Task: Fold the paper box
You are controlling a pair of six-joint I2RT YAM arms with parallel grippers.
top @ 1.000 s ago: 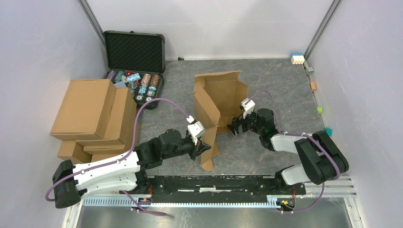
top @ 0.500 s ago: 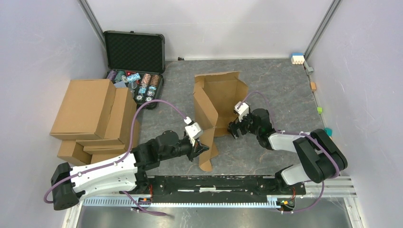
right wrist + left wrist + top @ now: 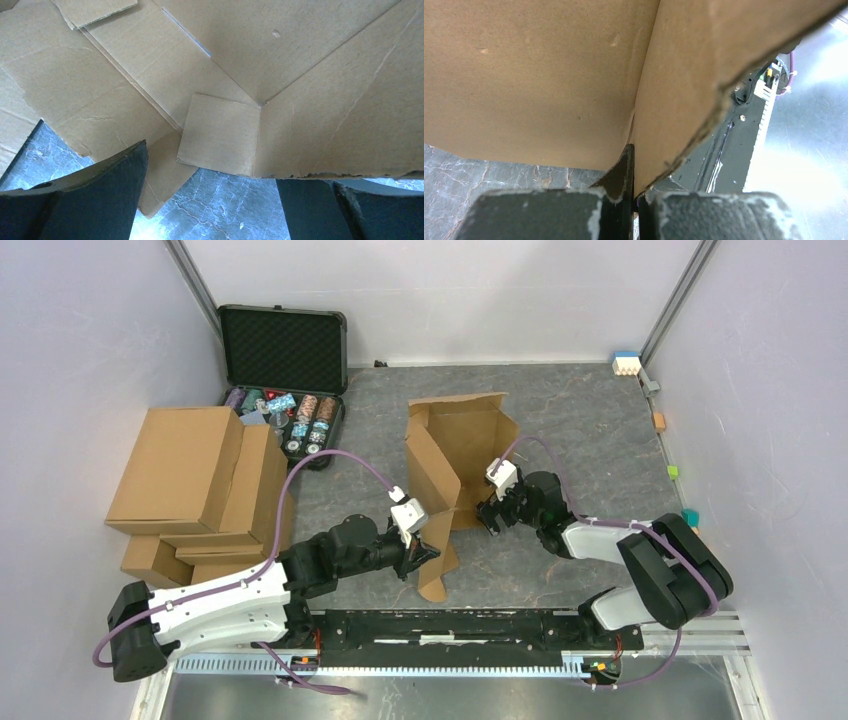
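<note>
The paper box (image 3: 455, 455) is a brown cardboard sheet, partly folded, standing with raised walls in the middle of the table. My left gripper (image 3: 424, 553) is shut on its near flap (image 3: 684, 100), whose edge is pinched between the fingers in the left wrist view. My right gripper (image 3: 490, 512) is open at the box's right near side. In the right wrist view its fingers (image 3: 90, 195) straddle bare table just under a small square tab (image 3: 220, 132) and the box's inner corner; nothing is between them.
A pile of ready-made brown cartons (image 3: 195, 490) stands at the left. An open black case (image 3: 285, 345) with poker chips lies at the back left. Small coloured blocks (image 3: 626, 362) line the right edge. The black rail (image 3: 450, 628) runs along the near edge.
My right gripper has turned slightly, staying at the box's near right side. My left gripper has kept its hold on the flap.
</note>
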